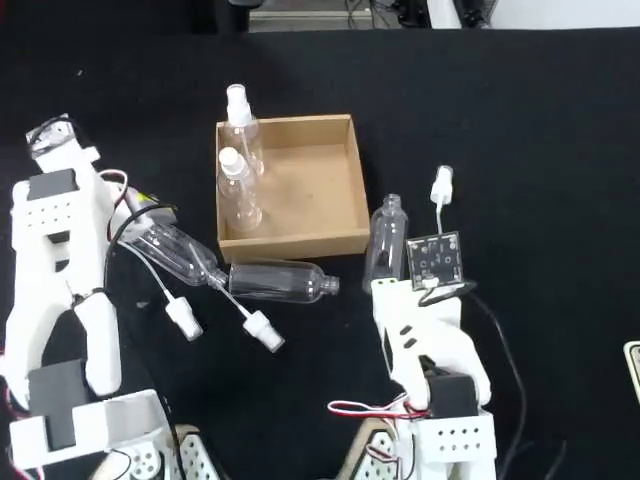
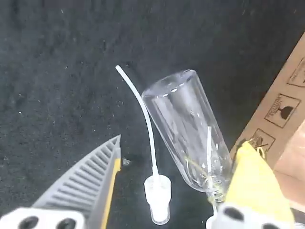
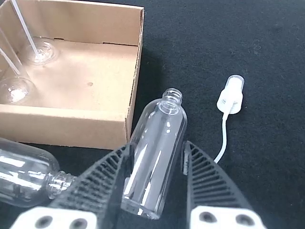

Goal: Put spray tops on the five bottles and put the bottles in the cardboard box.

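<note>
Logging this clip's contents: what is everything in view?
brown cardboard box: one, brown, mid-table.
capped clear plastic bottles: two, clear, white tops, upright inside the box.
lying uncapped clear plastic bottles: two, clear, on the table before the box.
lying uncapped clear plastic bottle: one, clear, beside the box.
loose white spray tops: three, white, on the table outside the box.
black table: one, black, under everything.
left pincer: one, grey and yellow, open around a lying bottle.
right pincer: one, dark, part open over a lying bottle.

Small black square handling pictograms printed on the outer wall of the cardboard box (image 2: 279, 119)
</note>
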